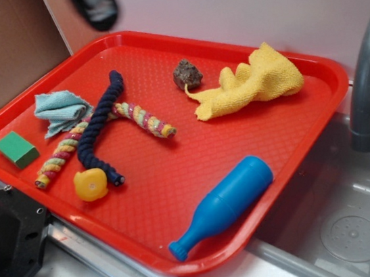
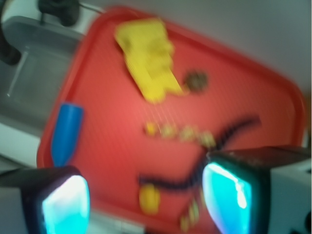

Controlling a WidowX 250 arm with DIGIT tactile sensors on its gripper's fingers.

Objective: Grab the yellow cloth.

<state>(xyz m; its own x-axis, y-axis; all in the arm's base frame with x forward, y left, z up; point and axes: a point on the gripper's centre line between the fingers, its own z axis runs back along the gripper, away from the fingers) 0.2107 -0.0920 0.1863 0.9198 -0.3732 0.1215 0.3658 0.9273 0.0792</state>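
The yellow cloth [image 1: 251, 82] lies crumpled at the back right of the red tray [image 1: 179, 200]; in the blurred wrist view the cloth [image 2: 146, 56] is near the top. My gripper [image 1: 95, 3] hangs high above the tray's back left corner, blurred and partly cut off by the frame. In the wrist view the gripper [image 2: 146, 200] is open, its two cyan-lit fingers [image 2: 66, 204] wide apart with nothing between them, far above the tray.
On the tray: a blue bottle [image 1: 224, 203], a small yellow toy [image 1: 91, 184], a navy rope [image 1: 101, 125], a multicoloured rope [image 1: 102, 132], a light blue cloth [image 1: 60, 110], a green block [image 1: 16, 148], a brown lump [image 1: 187, 74]. A sink [image 1: 352, 219] and faucet [image 1: 368, 80] stand right.
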